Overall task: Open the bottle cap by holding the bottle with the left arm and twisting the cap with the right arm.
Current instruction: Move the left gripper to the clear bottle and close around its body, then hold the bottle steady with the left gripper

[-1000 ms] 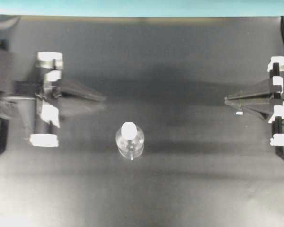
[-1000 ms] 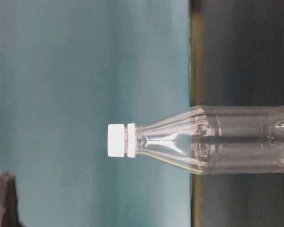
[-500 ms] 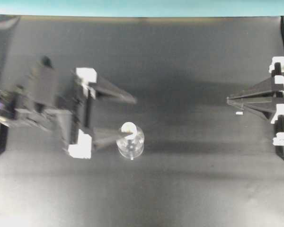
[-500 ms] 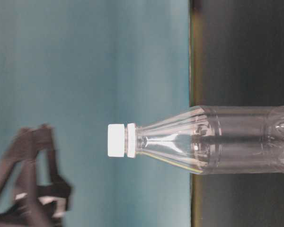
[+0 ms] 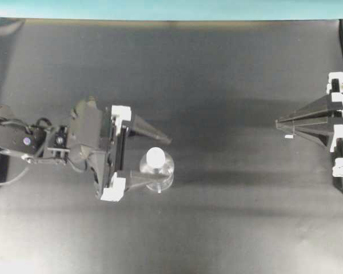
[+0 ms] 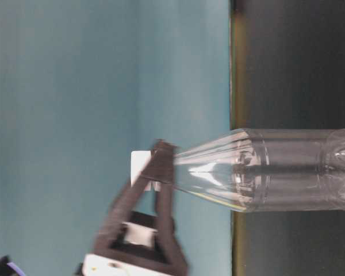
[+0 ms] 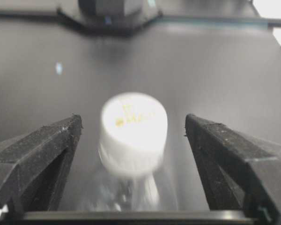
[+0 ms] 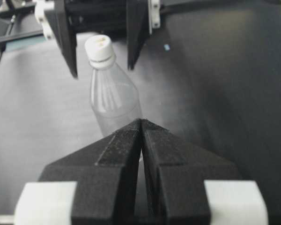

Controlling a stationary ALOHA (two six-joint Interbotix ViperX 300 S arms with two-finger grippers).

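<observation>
The clear bottle stands upright mid-table, its white bottle cap on top. The left arm's gripper is open and straddles the cap at neck height, one finger on each side. In the left wrist view the cap sits between the fingers with a gap on both sides. The right arm's gripper is shut and empty at the far right, well away from the bottle. From its wrist view the shut tips point at the bottle and cap.
A tiny white scrap lies on the black table just below the right gripper's tip. A teal wall runs along the table's far edge. In the table-level view a left finger partly covers the cap.
The left arm has swung right from the table's left side to the bottle, its jaws opening wide on the way and now flanking the cap. The right arm has shifted and turned slightly; the bottle has not moved.
</observation>
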